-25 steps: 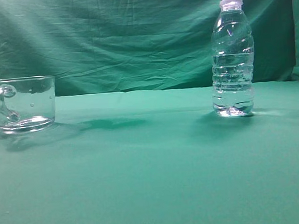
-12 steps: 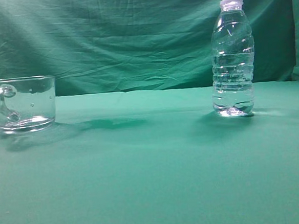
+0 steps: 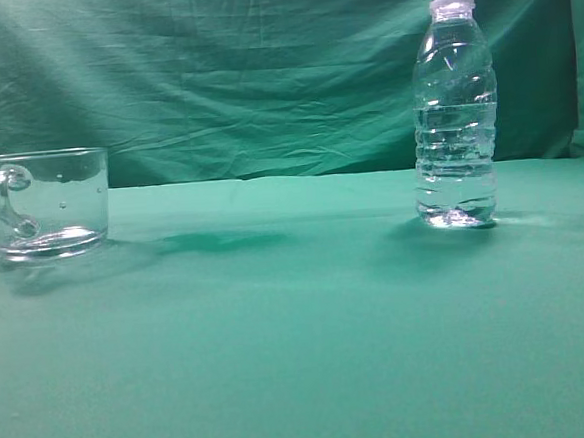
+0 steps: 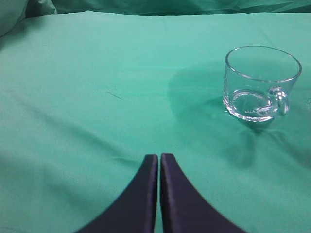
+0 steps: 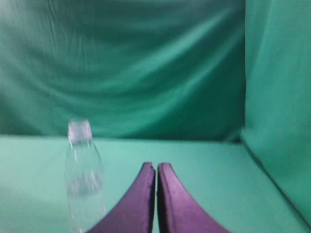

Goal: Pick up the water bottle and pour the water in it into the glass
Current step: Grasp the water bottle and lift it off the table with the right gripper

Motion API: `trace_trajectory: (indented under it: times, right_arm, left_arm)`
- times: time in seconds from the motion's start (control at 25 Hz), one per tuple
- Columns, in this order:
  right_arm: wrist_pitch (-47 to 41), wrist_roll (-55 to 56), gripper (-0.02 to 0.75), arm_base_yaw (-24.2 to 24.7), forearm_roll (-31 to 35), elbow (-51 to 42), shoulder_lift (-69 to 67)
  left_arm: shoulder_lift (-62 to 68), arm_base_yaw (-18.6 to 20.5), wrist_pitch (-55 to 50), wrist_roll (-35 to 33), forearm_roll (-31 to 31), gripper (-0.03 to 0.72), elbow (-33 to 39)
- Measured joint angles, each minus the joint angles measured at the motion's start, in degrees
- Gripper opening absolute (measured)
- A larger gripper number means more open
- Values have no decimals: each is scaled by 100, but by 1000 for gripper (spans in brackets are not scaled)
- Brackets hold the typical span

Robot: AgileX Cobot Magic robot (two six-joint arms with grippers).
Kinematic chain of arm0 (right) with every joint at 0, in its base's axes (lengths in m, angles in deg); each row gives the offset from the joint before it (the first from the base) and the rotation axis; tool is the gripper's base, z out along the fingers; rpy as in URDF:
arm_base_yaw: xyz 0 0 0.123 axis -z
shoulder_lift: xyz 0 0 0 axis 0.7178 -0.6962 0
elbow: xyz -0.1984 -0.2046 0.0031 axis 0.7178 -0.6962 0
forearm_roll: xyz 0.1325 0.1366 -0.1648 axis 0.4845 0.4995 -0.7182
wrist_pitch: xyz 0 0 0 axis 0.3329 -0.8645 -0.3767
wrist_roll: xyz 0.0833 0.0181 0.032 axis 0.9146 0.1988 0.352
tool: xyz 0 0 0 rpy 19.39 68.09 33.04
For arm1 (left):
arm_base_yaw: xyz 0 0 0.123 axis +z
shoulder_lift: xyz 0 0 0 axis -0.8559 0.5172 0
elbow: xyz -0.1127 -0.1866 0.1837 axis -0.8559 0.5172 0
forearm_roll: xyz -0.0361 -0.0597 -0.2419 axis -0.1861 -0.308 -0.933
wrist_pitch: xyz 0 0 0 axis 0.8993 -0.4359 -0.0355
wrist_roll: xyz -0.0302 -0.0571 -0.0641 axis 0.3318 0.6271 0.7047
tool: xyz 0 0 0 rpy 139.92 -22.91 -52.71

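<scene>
The clear ribbed water bottle stands upright at the right of the green table, with water filling about its lower half. It also shows blurred in the right wrist view, left of my right gripper, which is shut and empty. The glass, a short clear cup with a curved handle, stands empty at the far left. It shows in the left wrist view, far right of my left gripper, which is shut and empty. Neither gripper shows in the exterior view.
A green cloth covers the table and hangs as a backdrop. A fold of cloth stands at the right edge.
</scene>
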Motion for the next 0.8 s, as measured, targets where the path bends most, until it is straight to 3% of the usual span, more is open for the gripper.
trace_trajectory:
  times: [0.12, 0.32, 0.6, 0.8]
  right_arm:
    - [725, 632, 0, 0, 10, 0, 0]
    - [153, 1056, 0, 0, 10, 305, -278]
    - [-62, 1102, 0, 0, -12, 1115, -1915]
    - [-62, 1114, 0, -396, -84, 1590, -3132]
  left_arm:
    - [0, 0, 0, 0, 0, 0, 0]
    - [0, 0, 0, 0, 0, 0, 0]
    - [0, 0, 0, 0, 0, 0, 0]
    - [0, 0, 0, 0, 0, 0, 0]
